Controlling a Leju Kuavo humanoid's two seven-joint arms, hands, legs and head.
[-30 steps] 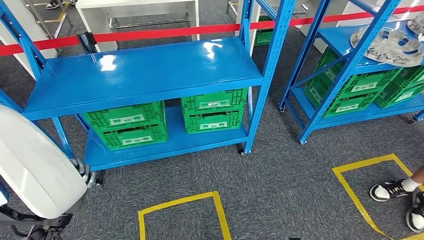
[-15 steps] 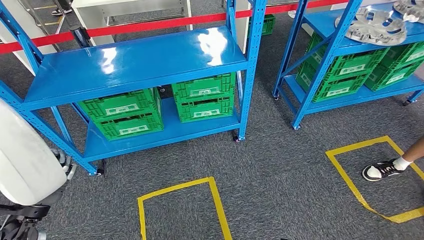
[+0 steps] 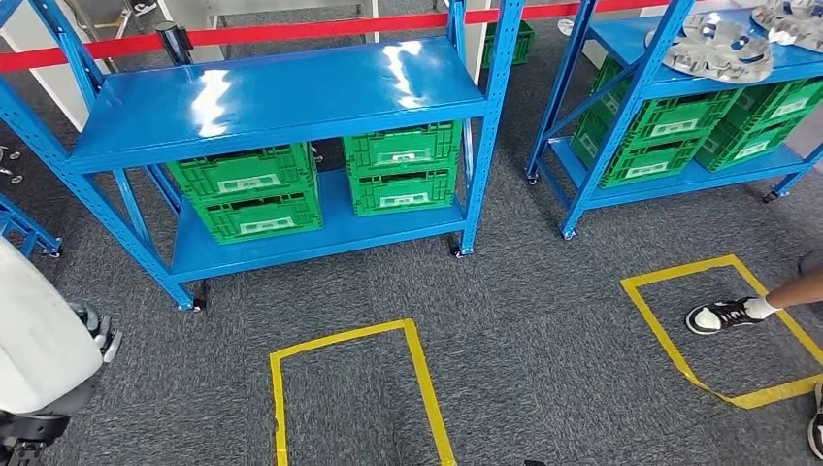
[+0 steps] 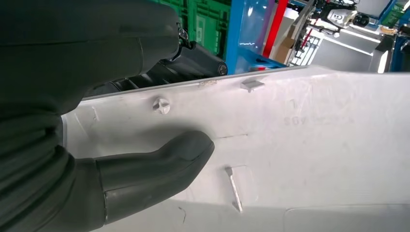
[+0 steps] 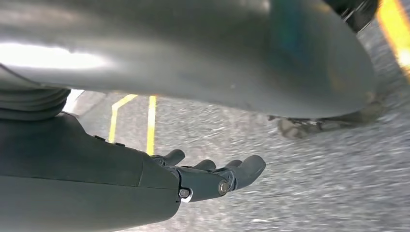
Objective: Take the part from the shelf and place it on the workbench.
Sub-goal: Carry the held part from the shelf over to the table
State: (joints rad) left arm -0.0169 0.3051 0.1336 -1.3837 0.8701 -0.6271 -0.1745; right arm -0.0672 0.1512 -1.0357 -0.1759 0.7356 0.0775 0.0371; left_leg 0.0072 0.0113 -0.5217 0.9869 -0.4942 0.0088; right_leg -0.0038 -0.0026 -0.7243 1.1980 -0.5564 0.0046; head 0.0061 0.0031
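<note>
A large white moulded part [image 3: 34, 340] hangs at the lower left of the head view, and grey fingertips of my left hand [image 3: 95, 328] curl round its edge. In the left wrist view the left hand [image 4: 96, 179] grips the white part [image 4: 314, 145], the thick thumb pressed flat on its surface. My right hand [image 5: 208, 176] hangs over the grey carpet with its fingers stretched out and nothing in it.
Ahead stands a blue shelf [image 3: 281, 97] with green crates [image 3: 247, 199] below. To its right, a second blue shelf carries silver metal parts [image 3: 718, 49]. Red tape [image 3: 291, 34] runs behind. Yellow floor squares [image 3: 349, 388] mark the carpet. A person's shoe [image 3: 723, 316] stands at the right.
The whole picture has shifted, so the camera has moved: the shelves sit higher and further off. The white part takes up less of the lower left corner.
</note>
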